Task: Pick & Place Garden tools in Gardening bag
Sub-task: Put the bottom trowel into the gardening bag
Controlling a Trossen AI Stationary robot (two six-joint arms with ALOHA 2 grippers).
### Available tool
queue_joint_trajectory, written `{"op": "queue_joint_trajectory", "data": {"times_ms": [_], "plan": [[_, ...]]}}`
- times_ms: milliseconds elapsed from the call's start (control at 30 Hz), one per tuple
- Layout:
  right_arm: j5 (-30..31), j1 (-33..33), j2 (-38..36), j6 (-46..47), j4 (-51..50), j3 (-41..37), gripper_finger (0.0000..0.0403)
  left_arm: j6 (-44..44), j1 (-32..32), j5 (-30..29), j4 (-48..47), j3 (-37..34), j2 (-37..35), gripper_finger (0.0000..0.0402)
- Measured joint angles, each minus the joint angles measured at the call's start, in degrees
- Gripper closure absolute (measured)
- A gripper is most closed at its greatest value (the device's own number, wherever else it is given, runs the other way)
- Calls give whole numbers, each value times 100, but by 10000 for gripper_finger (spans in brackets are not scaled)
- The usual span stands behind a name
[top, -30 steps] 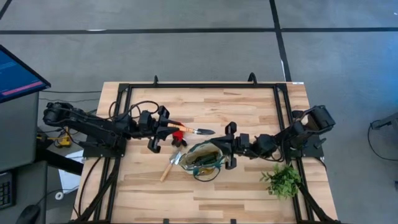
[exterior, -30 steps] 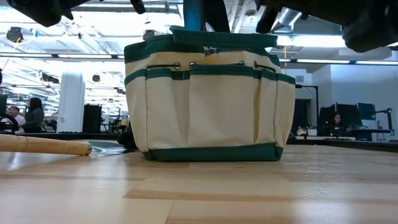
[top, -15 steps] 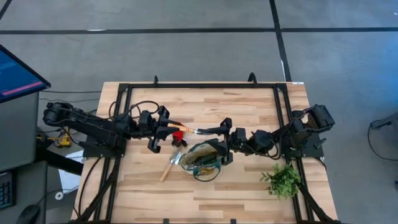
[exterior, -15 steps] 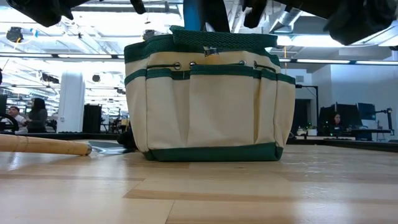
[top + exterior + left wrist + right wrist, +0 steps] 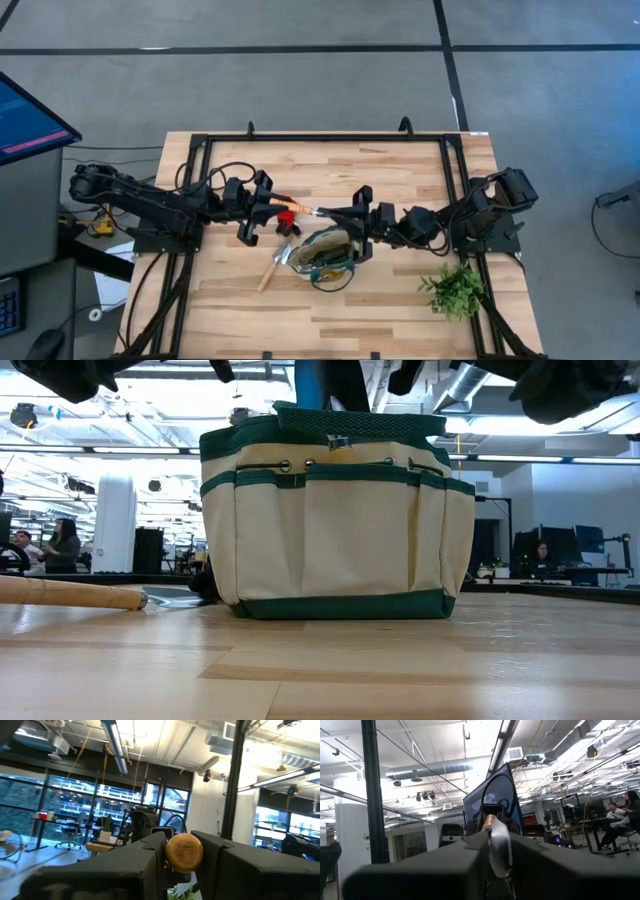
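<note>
My left gripper [image 5: 270, 206] and my right gripper [image 5: 346, 213] are both shut on one wooden-handled trowel [image 5: 312, 210], held level above the table just beyond the bag's far rim. The tan gardening bag [image 5: 330, 255] with green trim stands upright on its base at the table's middle [image 5: 335, 520], with dark and teal tools in it. A second wooden-handled trowel [image 5: 274, 266] lies flat on the table left of the bag. A small red item [image 5: 288, 220] lies under the held trowel. My left gripper pinches the trowel's wooden handle between its two fingers, level from the table's left; the round butt end [image 5: 184, 852] shows between them. The trowel is lifted clear and lies level. My right gripper pinches the trowel's metal blade [image 5: 498, 845] between its two fingers, level from the table's right, fingers along the tool.
A leafy green plant sprig [image 5: 455, 290] lies near the table's right front. The dark frame rails [image 5: 455, 170] run along the table's edges. Bare wood lies in front of the bag [image 5: 320, 670]. People sit in the room beyond the table.
My right gripper has moved toward the table's left, past the bag's far rim, up to the blade of the trowel that my left gripper holds. The trowel and the bag have stayed where they were.
</note>
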Motion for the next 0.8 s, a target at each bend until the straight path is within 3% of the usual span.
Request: {"op": "queue_joint_trajectory", "data": {"times_ms": [133,300,600,800], "plan": [[-32,2,0,-126,-1,0,393,7,0,20,6,0,0,349],[-27,20,-11,-262,-19,0,399,0,0,49,-13,0,0,344],[70,101,-37,-323,-111,0,402,-308,2,6,8,0,-4,285],[674,381,-782,-317,-1694,0,402,-301,2,152,-38,0,-35,251]]}}
